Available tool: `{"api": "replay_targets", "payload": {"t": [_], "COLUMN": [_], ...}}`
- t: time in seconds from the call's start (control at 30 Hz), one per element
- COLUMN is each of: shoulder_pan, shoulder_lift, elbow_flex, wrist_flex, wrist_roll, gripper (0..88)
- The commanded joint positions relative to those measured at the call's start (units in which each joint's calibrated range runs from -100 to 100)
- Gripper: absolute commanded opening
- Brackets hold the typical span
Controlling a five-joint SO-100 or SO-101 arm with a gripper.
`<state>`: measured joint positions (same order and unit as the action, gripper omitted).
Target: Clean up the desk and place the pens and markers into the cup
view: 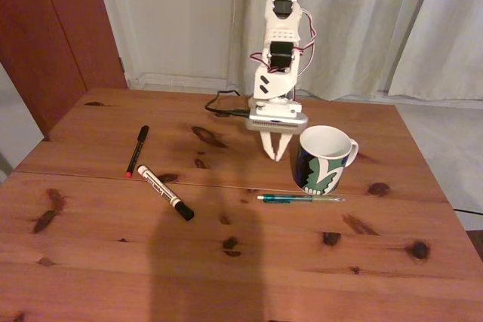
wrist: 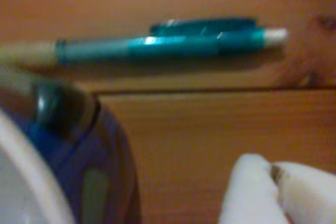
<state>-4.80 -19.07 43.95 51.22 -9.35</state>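
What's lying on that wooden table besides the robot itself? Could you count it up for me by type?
Pens: 2, a slim black pen with a red tip and a green pen
Markers: 1, a white marker with a black cap
Cups: 1, a patterned white cup, nothing seen inside it
Total: 4

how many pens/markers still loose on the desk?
3, none in the white patterned mug. Slim black pen with red tip at far left in the fixed view; white marker with black cap just below it; green translucent pen in front of the mug.
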Motion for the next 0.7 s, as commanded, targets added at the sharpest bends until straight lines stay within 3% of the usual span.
{"api": "replay_targets", "payload": {"t": [0.0, 0.2, 0.37, 0.67], "shoulder_pan": [2.11, 6.93, 12.56, 24.06], "shoulder_lift": [0.08, -0.83, -2.57, 1.82], "elbow_flex": [-3.01, -4.09, -3.19, -5.09], "wrist_flex": [0.17, -1.8, -13.42, -20.13], "wrist_roll": [0.45, -4.79, -7.31, -5.47], "gripper": [0.6, 0.7, 0.7, 0.7]}}
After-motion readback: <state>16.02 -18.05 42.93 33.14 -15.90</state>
